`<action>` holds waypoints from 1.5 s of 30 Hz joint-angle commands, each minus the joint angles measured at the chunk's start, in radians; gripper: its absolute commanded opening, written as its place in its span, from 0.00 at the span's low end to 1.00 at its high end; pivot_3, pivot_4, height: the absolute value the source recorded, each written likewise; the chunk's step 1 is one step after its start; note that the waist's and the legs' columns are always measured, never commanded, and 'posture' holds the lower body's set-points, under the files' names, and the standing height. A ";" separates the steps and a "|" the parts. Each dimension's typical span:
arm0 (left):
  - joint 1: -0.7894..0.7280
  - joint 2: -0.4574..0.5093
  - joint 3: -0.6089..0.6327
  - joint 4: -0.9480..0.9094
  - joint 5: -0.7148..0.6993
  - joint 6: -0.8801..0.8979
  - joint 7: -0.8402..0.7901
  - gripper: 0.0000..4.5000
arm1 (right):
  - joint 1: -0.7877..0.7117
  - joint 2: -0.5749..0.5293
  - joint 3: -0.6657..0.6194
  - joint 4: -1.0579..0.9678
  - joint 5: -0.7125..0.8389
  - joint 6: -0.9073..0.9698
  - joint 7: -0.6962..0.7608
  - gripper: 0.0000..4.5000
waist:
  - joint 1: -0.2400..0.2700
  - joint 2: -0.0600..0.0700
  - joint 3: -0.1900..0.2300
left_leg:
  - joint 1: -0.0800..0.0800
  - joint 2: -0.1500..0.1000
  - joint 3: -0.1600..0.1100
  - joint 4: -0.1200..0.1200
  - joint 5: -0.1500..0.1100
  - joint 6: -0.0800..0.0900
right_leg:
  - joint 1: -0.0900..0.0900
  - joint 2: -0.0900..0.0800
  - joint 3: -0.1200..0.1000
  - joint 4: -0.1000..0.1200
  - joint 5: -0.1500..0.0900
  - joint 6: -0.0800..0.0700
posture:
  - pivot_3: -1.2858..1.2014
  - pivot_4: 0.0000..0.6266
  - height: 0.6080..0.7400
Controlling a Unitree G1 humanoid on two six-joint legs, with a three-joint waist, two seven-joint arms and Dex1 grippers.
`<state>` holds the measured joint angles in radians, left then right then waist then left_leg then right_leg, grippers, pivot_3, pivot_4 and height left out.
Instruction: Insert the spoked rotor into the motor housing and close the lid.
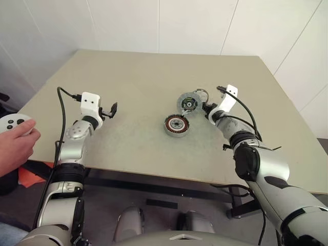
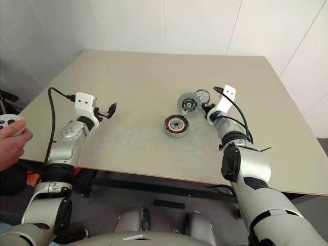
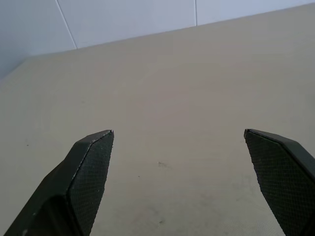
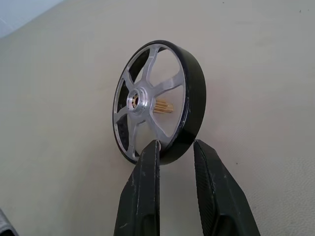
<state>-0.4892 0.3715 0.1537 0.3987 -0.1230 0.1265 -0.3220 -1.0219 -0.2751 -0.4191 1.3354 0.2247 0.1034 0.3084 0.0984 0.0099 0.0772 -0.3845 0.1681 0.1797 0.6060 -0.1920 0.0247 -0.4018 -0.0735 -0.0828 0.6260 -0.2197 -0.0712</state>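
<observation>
The spoked rotor (image 4: 156,103) stands on edge, tilted, its black rim pinched between the two fingers of the right end effector (image 4: 174,147); a small brass pinion juts from the hub on its far side. In the head views it sits at the tip of the right arm, above the beige surface (image 1: 128,82), though whether its lower edge touches the surface is hard to tell. Just beside it, nearer the robot, the motor housing (image 1: 177,125) lies flat with its ring of copper windings facing up. The lid (image 1: 188,102) appears to stand open behind the housing, next to the rotor. The right arm reaches forward with the wrist angled slightly down. Well apart on the other side, the left end effector (image 3: 179,142) hovers level over bare surface, fingers spread wide and holding nothing. A person's hand (image 1: 13,146) grips a white controller (image 1: 13,123) at the surface's left edge.
</observation>
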 commanded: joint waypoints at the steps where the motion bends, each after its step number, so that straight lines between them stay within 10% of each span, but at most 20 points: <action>1: -0.012 0.015 0.006 -0.024 0.007 -0.024 0.003 1.00 | -0.007 -0.008 0.009 -0.011 -0.012 -0.010 -0.009 0.17 | 0.000 0.000 0.000 | 0.000 0.000 0.000 0.000 0.000 0.000 | 0.000 0.000 0.000 0.000 0.000 0.000 | 0.52 0.00 1.00; 45: -0.034 -0.035 -0.057 0.052 0.033 -0.057 -0.020 1.00 | -0.176 -0.143 -0.297 -0.141 0.374 0.277 0.037 0.15 | 0.005 0.000 0.000 | -0.004 0.000 0.000 0.000 -0.001 0.001 | -0.003 0.000 -0.001 -0.002 0.000 0.000 | 0.52 0.00 1.00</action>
<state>-0.4974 0.3346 0.1012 0.4624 -0.0932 0.0932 -0.3368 -1.1555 -0.3979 -0.7080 1.2763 0.5578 0.3238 0.3101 0.1032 0.0100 0.0774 -0.3887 0.1680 0.1798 0.6057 -0.1925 0.0257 -0.4045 -0.0736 -0.0834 0.6242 -0.2197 -0.0712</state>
